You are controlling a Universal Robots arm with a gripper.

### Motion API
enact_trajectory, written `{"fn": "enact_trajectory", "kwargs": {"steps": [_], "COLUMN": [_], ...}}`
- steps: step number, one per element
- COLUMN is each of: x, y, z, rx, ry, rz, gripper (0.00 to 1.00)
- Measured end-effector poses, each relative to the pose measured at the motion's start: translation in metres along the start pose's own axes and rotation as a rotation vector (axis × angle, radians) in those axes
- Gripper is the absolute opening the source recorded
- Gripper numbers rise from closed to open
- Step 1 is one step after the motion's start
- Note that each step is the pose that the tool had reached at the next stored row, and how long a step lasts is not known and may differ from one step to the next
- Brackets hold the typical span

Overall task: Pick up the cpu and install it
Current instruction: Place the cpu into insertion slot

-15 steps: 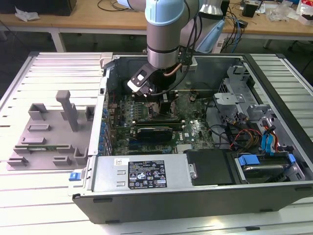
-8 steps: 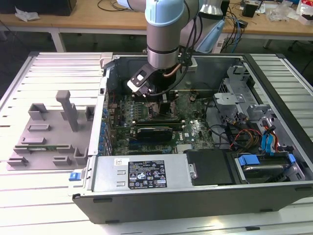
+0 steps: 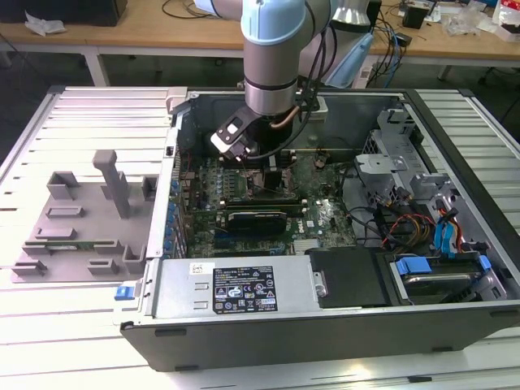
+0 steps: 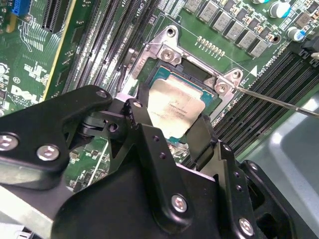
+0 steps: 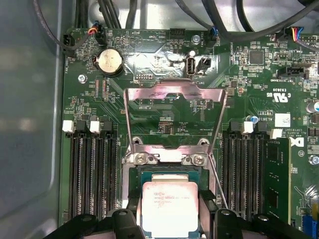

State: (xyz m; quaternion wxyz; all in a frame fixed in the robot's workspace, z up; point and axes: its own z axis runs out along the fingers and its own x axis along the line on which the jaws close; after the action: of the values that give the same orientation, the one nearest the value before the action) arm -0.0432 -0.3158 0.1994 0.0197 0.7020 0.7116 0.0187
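The cpu (image 4: 175,105) is a silver square chip with a thin green rim. It lies level in the open socket (image 4: 167,54) on the green motherboard (image 3: 325,215). In both wrist views my gripper (image 4: 169,127) has its two black fingers (image 4: 137,117) pressed against opposite edges of the cpu (image 5: 170,203). The gripper (image 5: 170,214) is shut on it. In the exterior view the arm reaches down into the open computer case, and the gripper (image 3: 272,175) sits low over the board. The socket's metal load plate (image 5: 174,94) stands flipped open.
Memory slots (image 5: 92,174) flank the socket on both sides, and a thin lever rod (image 4: 279,102) sticks out beside it. The case walls (image 3: 175,162), the power supply (image 3: 236,288) and the drive cage (image 3: 406,162) enclose the board. A grey fixture tray (image 3: 81,219) stands outside at the exterior view's left.
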Motion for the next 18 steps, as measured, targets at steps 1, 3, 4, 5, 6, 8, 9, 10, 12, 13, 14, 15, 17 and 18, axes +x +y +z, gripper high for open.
{"fn": "enact_trajectory", "kwargs": {"steps": [1, 3, 4, 5, 6, 8, 9, 10, 12, 13, 14, 15, 17, 18], "x": [0.0000, 0.0000, 0.0000, 0.0000, 0.0000, 0.0000, 0.0000, 0.0000, 0.0000, 0.0000, 0.0000, 0.0000, 0.0000, 0.0000], "y": [0.0000, 0.0000, -0.0001, -0.0001, -0.0001, -0.0001, -0.0001, -0.0001, -0.0001, 0.0000, 0.0000, 0.0001, 0.0002, 0.0001], "z": [0.0009, 0.0011, 0.0011, 0.0014, 0.0016, 0.0018, 0.0019, 0.0020, 0.0020, 0.0020, 0.0020, 0.0020, 0.0024, 0.0029], "rx": [0.0001, 0.0001, 0.0001, 0.0000, 0.0001, 0.0001, 0.0000, 0.0001, 0.0001, 0.0000, 0.0000, 0.0002, 0.0001, 0.0003], "ry": [0.0000, 0.0001, 0.0001, 0.0002, 0.0000, -0.0001, 0.0000, 0.0000, -0.0003, -0.0003, -0.0004, -0.0004, -0.0005, -0.0007], "rz": [0.000, 0.000, 0.000, 0.000, 0.000, 0.000, 0.001, 0.004, 0.009, 0.011, 0.011, 0.011, 0.011, 0.011], "gripper": [0.55, 0.55, 0.55, 0.55, 0.55, 0.55, 0.55, 0.55, 0.55, 0.55, 0.55, 0.55, 0.55, 0.55]}}
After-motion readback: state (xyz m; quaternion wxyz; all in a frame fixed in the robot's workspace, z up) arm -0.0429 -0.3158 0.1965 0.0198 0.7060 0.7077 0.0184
